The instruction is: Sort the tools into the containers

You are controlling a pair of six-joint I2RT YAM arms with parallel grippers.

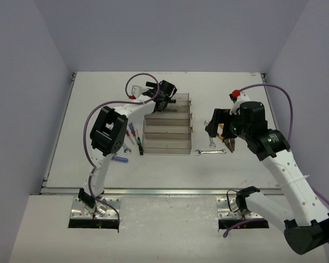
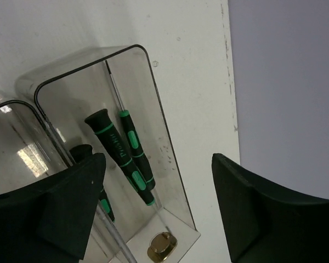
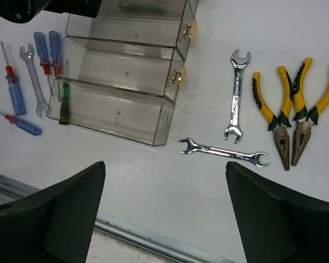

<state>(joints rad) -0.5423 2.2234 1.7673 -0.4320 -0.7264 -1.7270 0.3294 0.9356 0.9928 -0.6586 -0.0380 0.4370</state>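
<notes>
Your left gripper hangs over the far tray, the last one in the row of four clear, smoky plastic trays. Its fingers are spread wide apart and hold nothing. Two black screwdrivers with green marks lie inside that far tray, close together, and part of another one shows by the finger.

Your right gripper hangs above the white table, to the right of the trays. Its fingers are let go wide too, with nothing between them. Two silver open-end wrenches lie on the table there, and two yellow-and-black-handled pliers lie side by side just past them.

Left of the trays lie four blue-and-red-handled screwdrivers, one more silver wrench and one black-and-green screwdriver, which is right by the near tray's end.
</notes>
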